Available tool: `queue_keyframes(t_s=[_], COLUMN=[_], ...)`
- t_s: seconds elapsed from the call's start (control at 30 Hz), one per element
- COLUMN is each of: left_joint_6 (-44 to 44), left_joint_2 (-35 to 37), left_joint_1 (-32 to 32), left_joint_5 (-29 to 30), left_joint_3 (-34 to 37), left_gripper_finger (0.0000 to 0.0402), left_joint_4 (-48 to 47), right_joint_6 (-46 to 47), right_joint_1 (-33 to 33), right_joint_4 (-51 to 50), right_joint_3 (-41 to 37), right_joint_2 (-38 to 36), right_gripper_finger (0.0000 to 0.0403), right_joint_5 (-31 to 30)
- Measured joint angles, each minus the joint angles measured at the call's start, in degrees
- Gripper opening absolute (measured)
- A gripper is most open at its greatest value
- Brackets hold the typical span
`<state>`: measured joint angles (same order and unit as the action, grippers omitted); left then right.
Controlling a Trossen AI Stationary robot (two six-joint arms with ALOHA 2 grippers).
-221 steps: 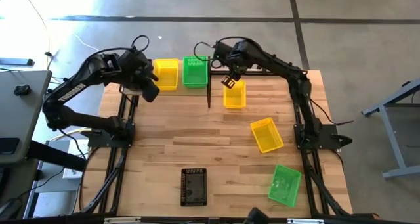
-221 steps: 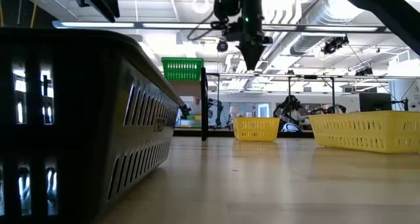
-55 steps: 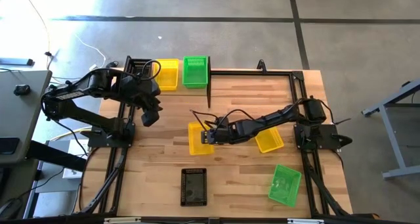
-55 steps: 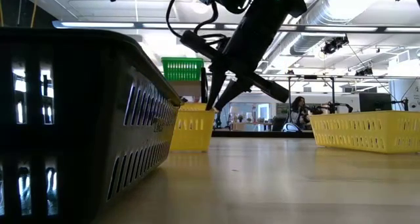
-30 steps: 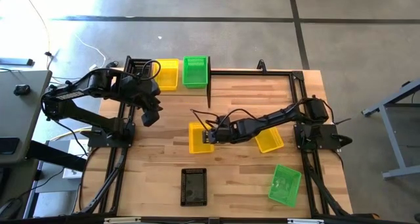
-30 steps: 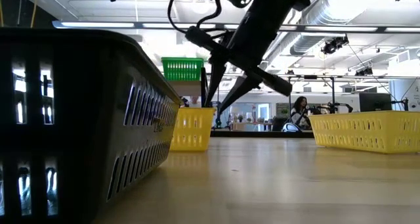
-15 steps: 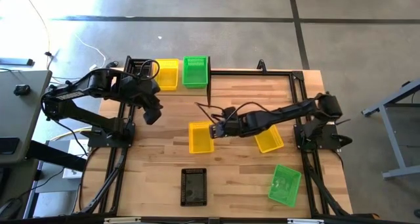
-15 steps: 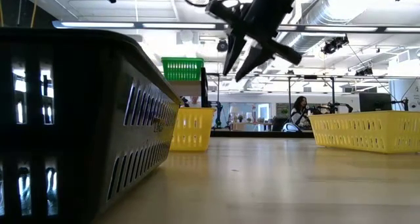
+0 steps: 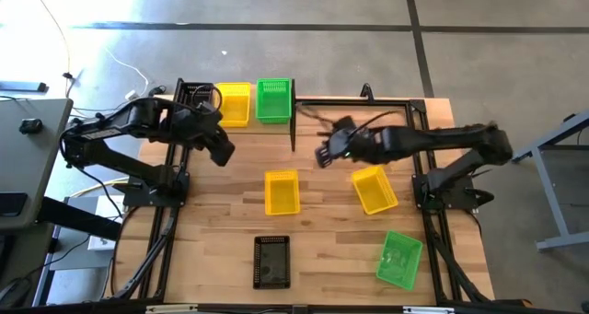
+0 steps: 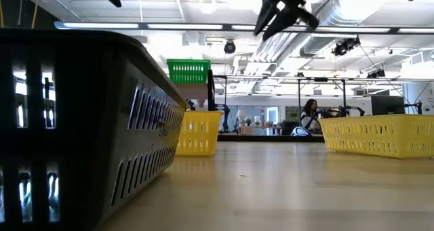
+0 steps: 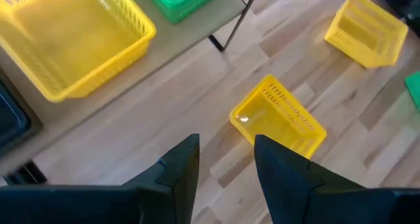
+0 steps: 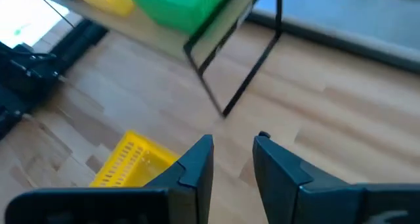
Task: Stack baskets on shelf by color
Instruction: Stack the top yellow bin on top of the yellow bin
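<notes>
Both grippers — left (image 9: 224, 155), right (image 9: 324, 156) — parted, nothing held; yellow basket (image 9: 282, 192) at frame centre could be nudged aside if approached off-line.

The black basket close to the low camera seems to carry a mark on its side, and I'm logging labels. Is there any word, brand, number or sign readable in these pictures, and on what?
Black basket: a small raised mark on its slotted side, too blurred to read.
No readable text anywhere else in these views.

Two dark jointed arms (black cables looping along them) on black frames.
</notes>
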<state>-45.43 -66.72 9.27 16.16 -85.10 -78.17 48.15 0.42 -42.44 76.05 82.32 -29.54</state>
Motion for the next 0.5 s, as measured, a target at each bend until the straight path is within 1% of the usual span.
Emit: queue_keyframes(t_s=[0.17,0.33,0.5], left_joint_6=[-6.0,-9.2,-15.9], left_joint_2=[-2.7,-5.8,-9.1], left_joint_1=[-1.6,-3.1,-4.3], left_joint_5=[1.2,1.3,1.0], left_joint_3=[0.0,0.0,0.0], left_gripper_finger=[0.0135,0.0135,0.0135], left_joint_4=[0.0,0.1,0.4], right_joint_6=[-9.5,-18.7,-25.5], right_joint_1=[-2.7,-5.2,-8.0], right_joint_4=[-1.1,-2.6,-2.5], right_joint_3=[0.0,0.0,0.0], right_joint_2=[-6.7,-12.6,-17.7], right_gripper_finger=[0.0094,0.0094,0.0094], right_joint_5=[0.9,1.1,1.8])
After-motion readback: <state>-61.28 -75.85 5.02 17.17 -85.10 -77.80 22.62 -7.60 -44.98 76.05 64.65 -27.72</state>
